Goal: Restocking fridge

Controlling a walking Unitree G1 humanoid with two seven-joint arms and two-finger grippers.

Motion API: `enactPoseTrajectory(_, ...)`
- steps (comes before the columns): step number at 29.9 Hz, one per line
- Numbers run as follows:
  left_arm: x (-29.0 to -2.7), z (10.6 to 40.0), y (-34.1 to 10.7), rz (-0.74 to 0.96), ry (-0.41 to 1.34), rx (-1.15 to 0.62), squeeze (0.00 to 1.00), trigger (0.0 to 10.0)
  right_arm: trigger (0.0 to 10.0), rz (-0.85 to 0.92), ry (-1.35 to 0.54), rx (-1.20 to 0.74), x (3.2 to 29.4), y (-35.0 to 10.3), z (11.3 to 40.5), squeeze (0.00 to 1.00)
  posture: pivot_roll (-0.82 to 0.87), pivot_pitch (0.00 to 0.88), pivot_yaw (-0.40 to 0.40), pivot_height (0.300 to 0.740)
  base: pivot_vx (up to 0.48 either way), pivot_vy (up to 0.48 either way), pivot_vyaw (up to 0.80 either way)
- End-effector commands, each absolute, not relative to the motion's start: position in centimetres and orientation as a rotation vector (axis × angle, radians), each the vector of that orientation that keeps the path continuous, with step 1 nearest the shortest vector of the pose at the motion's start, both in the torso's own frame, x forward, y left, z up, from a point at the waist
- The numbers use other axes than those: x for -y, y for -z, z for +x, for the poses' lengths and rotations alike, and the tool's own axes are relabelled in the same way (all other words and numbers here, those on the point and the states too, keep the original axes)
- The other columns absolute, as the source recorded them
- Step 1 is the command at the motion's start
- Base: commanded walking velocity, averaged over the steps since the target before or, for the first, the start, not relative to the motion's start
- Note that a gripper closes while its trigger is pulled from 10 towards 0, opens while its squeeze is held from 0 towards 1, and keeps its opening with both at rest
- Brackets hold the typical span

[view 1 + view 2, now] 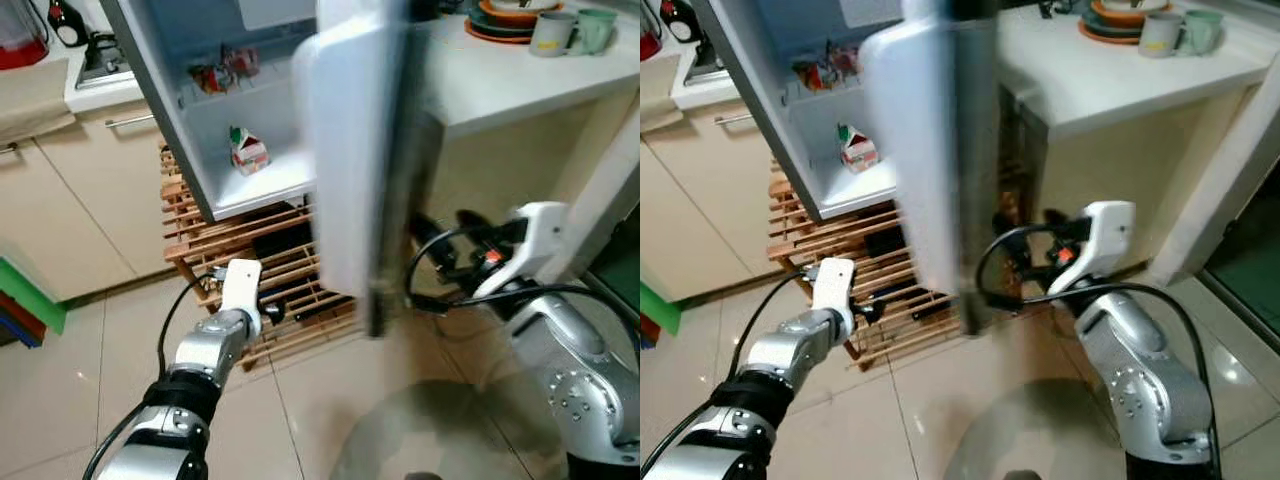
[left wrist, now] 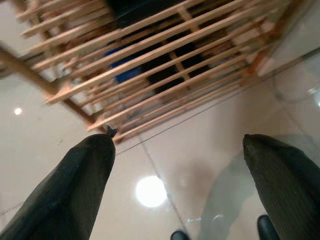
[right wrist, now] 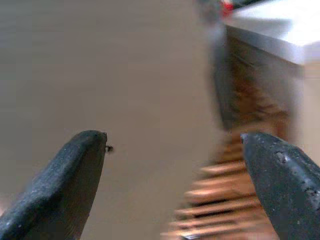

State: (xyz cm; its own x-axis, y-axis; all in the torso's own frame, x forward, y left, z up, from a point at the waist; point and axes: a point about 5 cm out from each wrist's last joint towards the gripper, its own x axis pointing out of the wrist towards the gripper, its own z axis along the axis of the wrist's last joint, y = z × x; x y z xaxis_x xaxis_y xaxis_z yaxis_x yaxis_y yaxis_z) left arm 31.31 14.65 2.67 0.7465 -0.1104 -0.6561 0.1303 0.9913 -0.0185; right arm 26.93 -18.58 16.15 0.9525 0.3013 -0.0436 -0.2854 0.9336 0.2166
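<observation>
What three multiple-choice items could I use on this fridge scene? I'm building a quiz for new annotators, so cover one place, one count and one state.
1. Where does the small carton stand?
A. on a lower shelf inside the open fridge
B. on the white counter
C. on the floor tiles

2. How many mugs stand beside the stacked plates on the counter?
A. none
B. two
C. five

3. How is the left end effector?
A. shut on a bottle
B. shut on the wooden rack
C. open, holding nothing

Answers:
1 A: the carton sits on the white shelf inside the fridge, behind the blurred door.
2 B: a grey mug and a green mug stand side by side.
3 C: the left wrist view shows its fingers wide apart over floor tiles, near the wooden rack.
</observation>
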Motion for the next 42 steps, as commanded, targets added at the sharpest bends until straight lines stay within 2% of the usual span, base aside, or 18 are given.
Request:
enactPoseTrajectory(1, -16.1, 30.5, -1.7, 0.021, 0.067, -0.790, 0.00, 10.0, 10.0, 0.145, -0.235, -0.102, 19.8, -15.8, 27.3, 0.02, -0.21, 0.000, 0.119, 0.740, 0.000, 0.000, 0.00)
enactPoseTrajectory(6, -17.6, 29.8, -0.8, -0.040, -0.019, -0.836, 0.00, 10.0, 10.0, 0.140, -0.236, -0.142, 19.9, -15.5, 27.3, 0.02, -0.20, 0.000, 0.111, 0.740, 0.000, 0.000, 0.00)
enactPoseTrajectory(11, -17.7, 30.0, -1.0, -0.047, -0.035, -0.800, 0.00, 10.0, 10.0, 0.124, -0.220, -0.141, 19.7, -15.1, 27.6, 0.02, -0.20, 0.000, 0.108, 0.740, 0.000, 0.000, 0.00)
enactPoseTrajectory(13, -17.3, 30.7, -2.0, -0.025, -0.006, -0.721, 0.00, 10.0, 10.0, 0.053, -0.082, -0.098, 21.0, -15.3, 28.1, 0.02, -0.19, 0.000, 0.109, 0.740, 0.000, 0.000, 0.00)
enactPoseTrajectory(14, -17.3, 30.7, -2.0, -0.025, -0.006, -0.721, 0.00, 10.0, 10.0, 0.053, -0.082, -0.098, 21.0, -15.3, 28.1, 0.02, -0.19, 0.000, 0.109, 0.740, 0.000, 0.000, 0.00)
enactPoseTrajectory(16, -15.8, 31.7, -3.5, -0.047, 0.095, -0.623, 0.00, 10.0, 10.0, -0.037, 0.080, -0.044, 22.8, -15.7, 28.3, 0.01, -0.19, 0.000, 0.108, 0.740, 0.000, 0.000, 0.00)
enactPoseTrajectory(18, -13.9, 32.8, -6.5, 0.035, 0.235, -0.412, 0.00, 10.0, 10.0, -0.106, 0.228, -0.018, 24.3, -15.8, 28.1, 0.01, -0.19, 0.000, 0.107, 0.740, 0.000, 0.000, 0.00)
enactPoseTrajectory(20, -12.0, 33.2, -9.3, 0.082, 0.347, -0.225, 0.00, 10.0, 10.0, -0.124, 0.277, -0.007, 24.4, -15.5, 27.9, 0.02, -0.19, 0.000, 0.105, 0.740, 0.000, 0.000, 0.00)
enactPoseTrajectory(21, -12.0, 33.2, -9.3, 0.082, 0.347, -0.225, 0.00, 10.0, 10.0, -0.124, 0.277, -0.007, 24.4, -15.5, 27.9, 0.02, -0.19, 0.000, 0.105, 0.740, 0.000, 0.000, 0.00)
enactPoseTrajectory(22, -10.6, 33.1, -11.5, 0.061, 0.421, -0.098, 0.00, 10.0, 10.0, -0.151, 0.289, 0.014, 24.0, -15.3, 27.7, 0.02, -0.19, 0.000, 0.103, 0.740, 0.000, 0.000, 0.00)
enactPoseTrajectory(25, -9.0, 32.8, -13.9, 0.049, 0.507, 0.021, 0.00, 10.0, 10.0, -0.178, 0.310, 0.022, 23.7, -14.9, 27.6, 0.03, -0.19, 0.000, 0.101, 0.740, 0.000, 0.000, -0.26)
enactPoseTrajectory(33, -8.4, 32.9, -15.2, 0.014, 0.536, 0.080, 0.00, 10.0, 10.0, -0.195, 0.352, 0.040, 23.6, -14.2, 27.5, 0.04, -0.20, 0.000, 0.104, 0.740, 0.358, 0.000, -0.76)
enactPoseTrajectory(35, -8.8, 32.9, -14.9, -0.026, 0.527, 0.062, 0.00, 10.0, 10.0, -0.218, 0.380, 0.060, 23.9, -14.1, 27.2, 0.04, -0.20, 0.000, 0.107, 0.740, 0.480, 0.000, -0.74)
enactPoseTrajectory(39, -9.5, 32.7, -13.4, -0.239, 0.535, -0.005, 0.00, 10.0, 10.0, -0.220, 0.405, 0.041, 24.3, -13.0, 26.6, 0.07, -0.20, 0.000, 0.104, 0.740, 0.480, 0.000, -0.74)
enactPoseTrajectory(42, -9.7, 32.4, -12.3, -0.209, 0.540, -0.032, 0.00, 10.0, 10.0, -0.221, 0.391, 0.034, 24.1, -12.6, 26.4, 0.07, -0.21, 0.000, 0.098, 0.740, 0.480, 0.000, -0.74)
